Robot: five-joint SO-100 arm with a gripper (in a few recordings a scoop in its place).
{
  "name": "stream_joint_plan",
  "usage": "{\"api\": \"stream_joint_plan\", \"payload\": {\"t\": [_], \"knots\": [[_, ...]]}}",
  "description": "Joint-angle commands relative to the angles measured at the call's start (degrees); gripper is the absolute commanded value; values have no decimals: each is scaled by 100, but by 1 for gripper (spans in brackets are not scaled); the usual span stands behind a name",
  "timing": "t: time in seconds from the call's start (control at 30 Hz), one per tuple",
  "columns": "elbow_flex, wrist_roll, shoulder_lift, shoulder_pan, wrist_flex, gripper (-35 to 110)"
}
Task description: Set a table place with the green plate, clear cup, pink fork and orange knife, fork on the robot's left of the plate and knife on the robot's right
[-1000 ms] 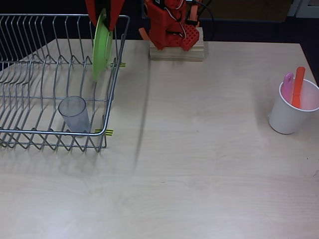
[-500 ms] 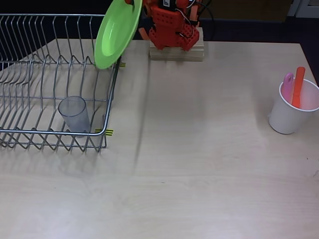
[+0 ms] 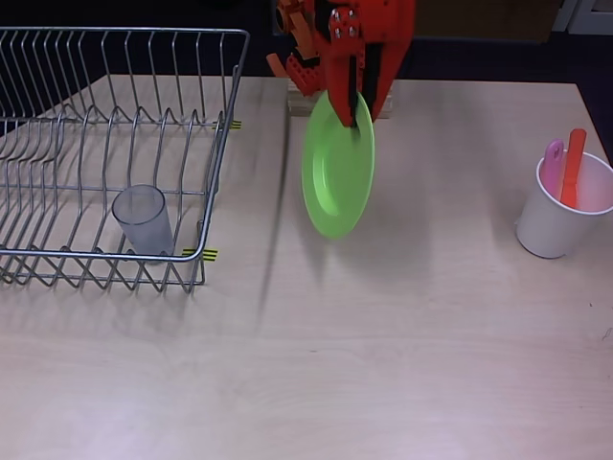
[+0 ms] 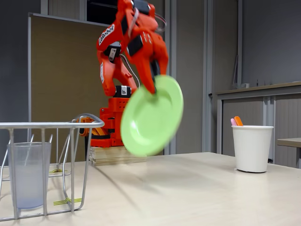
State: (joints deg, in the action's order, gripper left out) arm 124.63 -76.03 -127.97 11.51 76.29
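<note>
My gripper [image 3: 352, 113] [image 4: 151, 88] is shut on the upper rim of the green plate [image 3: 337, 172] [image 4: 150, 117], which hangs tilted in the air above the table, just in front of the arm's wooden base. The clear cup [image 3: 144, 219] [image 4: 28, 174] stands upright in the near right corner of the wire dish rack [image 3: 57, 144] [image 4: 70, 125]. The pink fork [image 3: 554, 165] [image 4: 233, 122] and the orange knife [image 3: 573, 168] [image 4: 239, 121] stand handle-up in a white cup [image 3: 560, 209] [image 4: 252, 147] at the table's right side.
The dish rack takes up the table's left part in the overhead view. The arm's pale wooden block [image 3: 302, 101] [image 4: 115, 155] sits at the table's far edge. Bare tabletop [image 3: 383, 335] stretches between the rack and the white cup.
The plate left the rack: it was lifted out of its slot, then swung right over the rack's edge. It now hangs over the table's middle, in front of the base.
</note>
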Motion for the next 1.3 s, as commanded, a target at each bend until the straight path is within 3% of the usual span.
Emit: {"api": "stream_joint_plan", "payload": {"t": [0.0,0.4,0.8,1.1,1.27], "knots": [[571,-844,396,475,-932,0],[422,-2355,2602,1362,-2382,4],[580,-3472,3146,2153,-3076,26],[606,-3586,3173,2285,-3296,33],[492,-3059,2962,2127,-3059,32]]}}
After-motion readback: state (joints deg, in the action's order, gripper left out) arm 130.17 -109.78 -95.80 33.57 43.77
